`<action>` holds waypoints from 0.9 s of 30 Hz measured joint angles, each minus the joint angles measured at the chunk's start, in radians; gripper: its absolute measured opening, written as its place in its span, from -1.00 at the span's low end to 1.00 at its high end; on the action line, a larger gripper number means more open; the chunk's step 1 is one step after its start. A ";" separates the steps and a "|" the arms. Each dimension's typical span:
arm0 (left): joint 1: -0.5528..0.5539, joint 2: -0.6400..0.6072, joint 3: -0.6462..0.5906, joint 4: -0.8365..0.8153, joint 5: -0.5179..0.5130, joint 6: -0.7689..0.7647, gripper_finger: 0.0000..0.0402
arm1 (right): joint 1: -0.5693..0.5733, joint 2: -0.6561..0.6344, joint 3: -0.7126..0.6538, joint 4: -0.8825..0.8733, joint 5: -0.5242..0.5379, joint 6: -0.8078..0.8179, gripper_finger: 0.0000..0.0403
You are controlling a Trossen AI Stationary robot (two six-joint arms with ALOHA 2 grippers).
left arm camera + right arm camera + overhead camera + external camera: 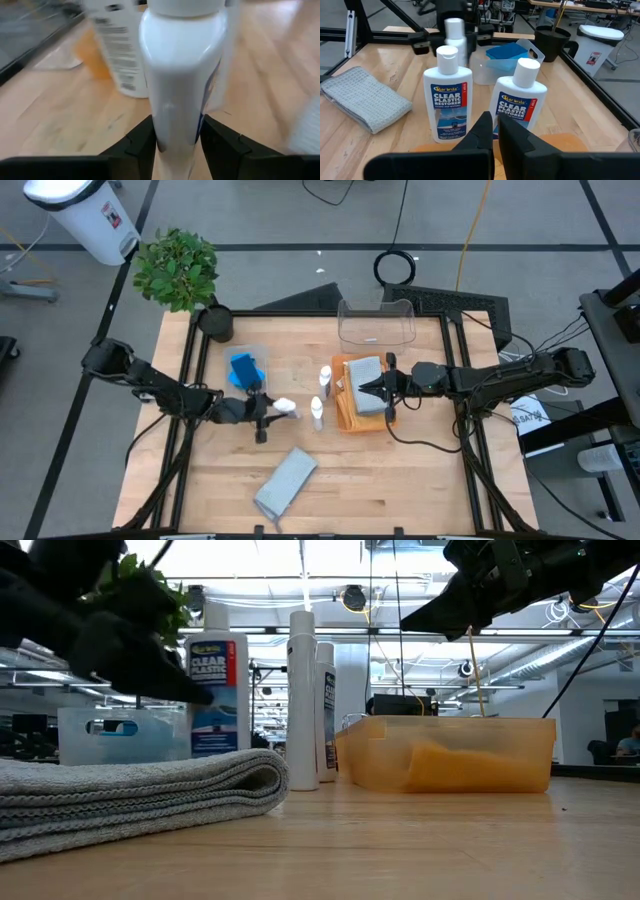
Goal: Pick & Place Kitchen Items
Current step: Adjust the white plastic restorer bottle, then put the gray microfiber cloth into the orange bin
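Note:
My left gripper reaches in from the table's left and is shut on a white bottle with a blue label, which stands about upright in the low view. Two more such bottles stand on the wood just right of it. My right gripper hovers shut and with nothing in it over the orange tray, where a grey cloth lies on an orange one. Blue sponges sit in a clear bin. Another grey folded cloth lies near the front edge. My left gripper pinches the bottle's body between its two fingers, below the shoulder, one on the labelled face and one on the back. The fingers come nearly level from the table's left. The folded cloth hides the bottle's foot in the low view, so I cannot tell whether it is lifted.
A second clear bin stands at the far edge behind the tray. A potted plant and a dark pot sit at the far left corner. Bare wood shows at the near right of the table.

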 joint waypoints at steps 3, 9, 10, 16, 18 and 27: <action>0.050 0.000 0.000 -0.007 0.001 -0.062 -0.29 | 0.000 0.000 0.000 0.000 0.000 0.000 -0.98; 0.099 0.000 0.000 -0.019 0.017 -0.190 -0.21 | 0.000 0.000 0.000 0.000 0.000 -0.001 -0.98; 0.102 0.000 0.000 -0.021 0.017 -0.194 -0.17 | 0.000 0.000 0.000 0.000 0.000 -0.001 -0.98; 0.112 -0.001 0.001 -0.023 0.017 -0.228 0.12 | 0.000 0.000 0.000 -0.001 0.000 0.000 -0.98; 0.113 -0.001 0.001 -0.024 0.017 -0.222 0.21 | 0.000 0.000 0.000 -0.002 0.000 0.000 -0.98; 0.113 -0.079 0.001 -0.032 0.047 -0.126 0.38 | 0.000 0.000 0.000 -0.005 0.000 0.000 -0.98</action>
